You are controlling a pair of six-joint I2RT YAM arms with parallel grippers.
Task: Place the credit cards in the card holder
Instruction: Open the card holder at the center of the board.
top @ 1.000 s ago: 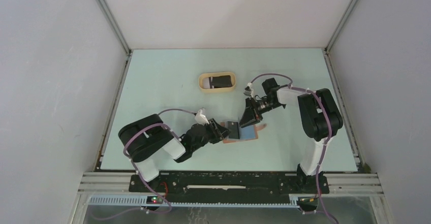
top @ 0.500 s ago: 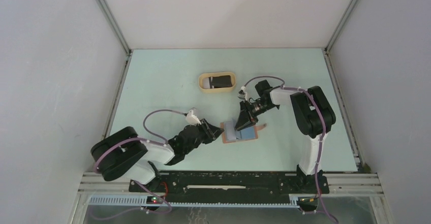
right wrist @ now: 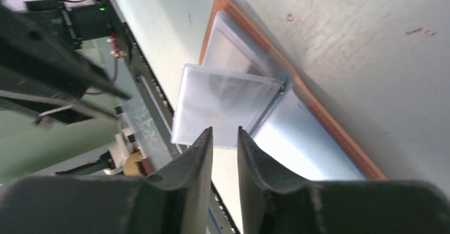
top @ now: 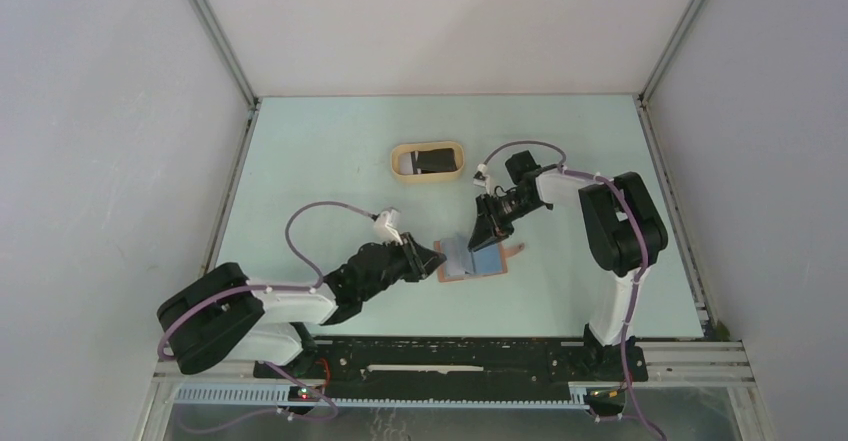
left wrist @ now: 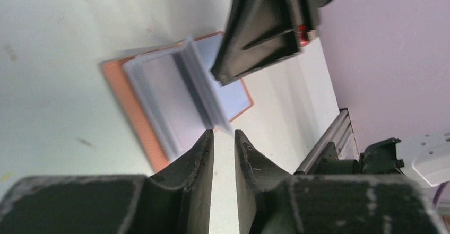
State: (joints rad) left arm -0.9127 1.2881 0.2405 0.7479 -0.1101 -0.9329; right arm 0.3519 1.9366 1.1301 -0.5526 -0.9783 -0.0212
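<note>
The card holder (top: 470, 259) lies open on the table, reddish-brown outside and pale blue-grey inside, with clear sleeves. One sleeve (right wrist: 228, 104) stands up from the spine. My left gripper (top: 432, 258) is at the holder's left edge, its jaws a narrow gap apart and empty; the left wrist view shows it (left wrist: 224, 132) just short of the sleeves (left wrist: 175, 91). My right gripper (top: 480, 238) hovers over the holder's middle, also narrowly open and empty (right wrist: 224, 130), by the raised sleeve's lower edge. A dark credit card (top: 432, 160) lies in the tan oval tray (top: 400, 164).
The tray stands at the back centre of the pale green table. Grey walls close in the left, back and right sides. The metal rail with the arm bases (top: 450, 361) runs along the near edge.
My left arm has risen a little at the holder's left edge. The dark card at its fingertips a second ago no longer shows. My right gripper has shifted slightly over the holder.
</note>
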